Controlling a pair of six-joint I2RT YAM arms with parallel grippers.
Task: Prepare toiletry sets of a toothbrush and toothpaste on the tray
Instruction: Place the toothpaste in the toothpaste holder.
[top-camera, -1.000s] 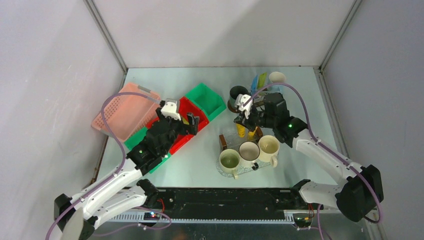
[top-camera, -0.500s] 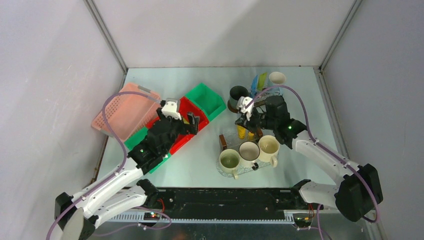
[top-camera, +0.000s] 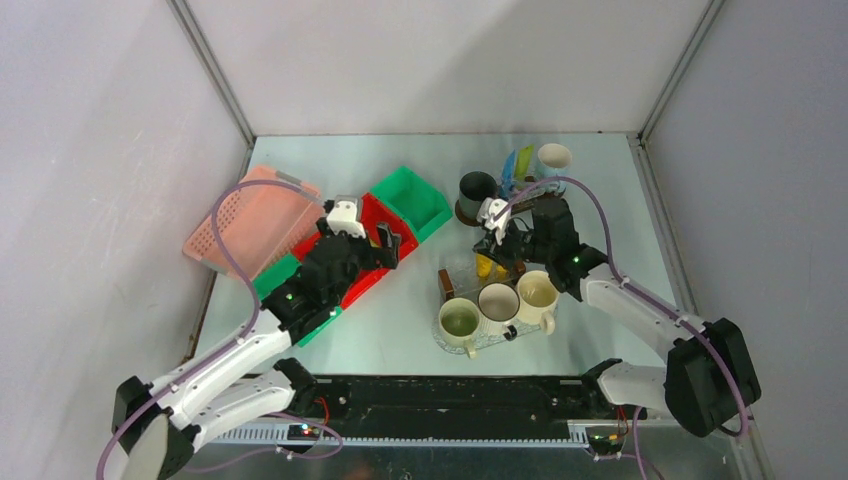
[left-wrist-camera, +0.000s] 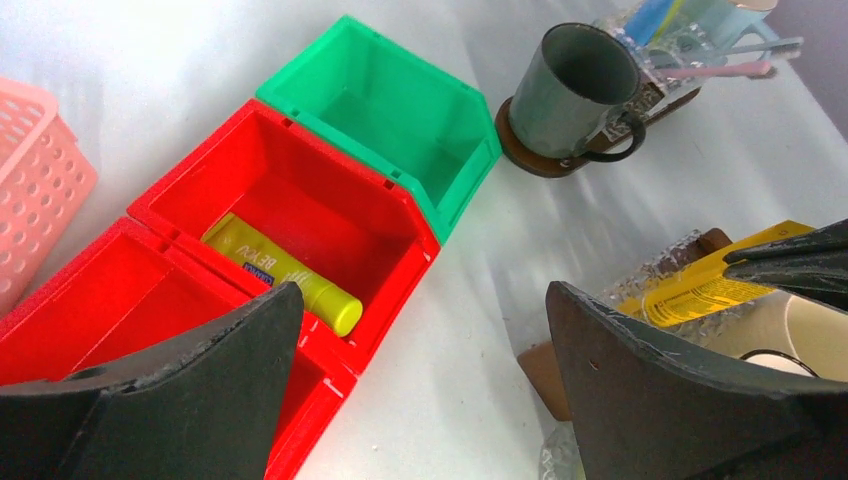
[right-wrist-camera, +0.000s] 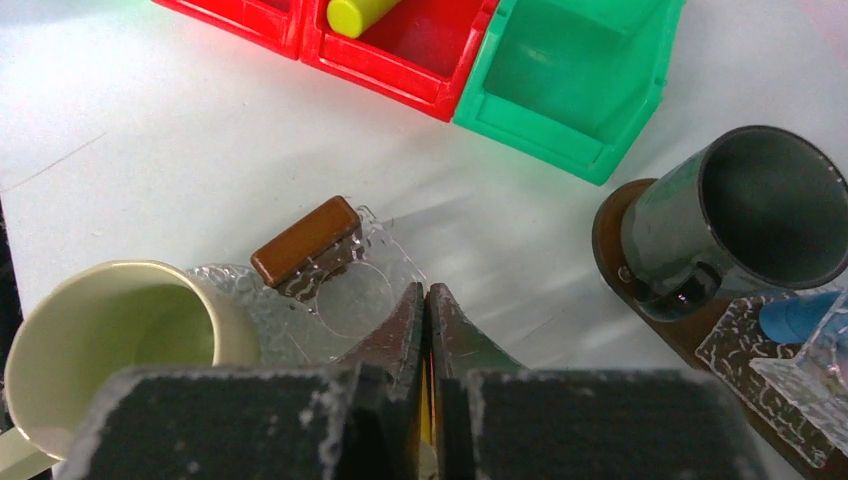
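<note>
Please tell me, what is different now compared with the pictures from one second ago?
The right gripper, shut on the yellow tube, has come slightly nearer to the three mugs over the clear tray. The left gripper, open above the red bins, has shifted only a little. Nothing was taken or released. The mugs, bins and pink basket have not moved.

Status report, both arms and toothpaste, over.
Left gripper open over red bin, spare yellow tube inside. Right gripper shut on yellow toothpaste above tray. Three mugs crowd tray.
</note>
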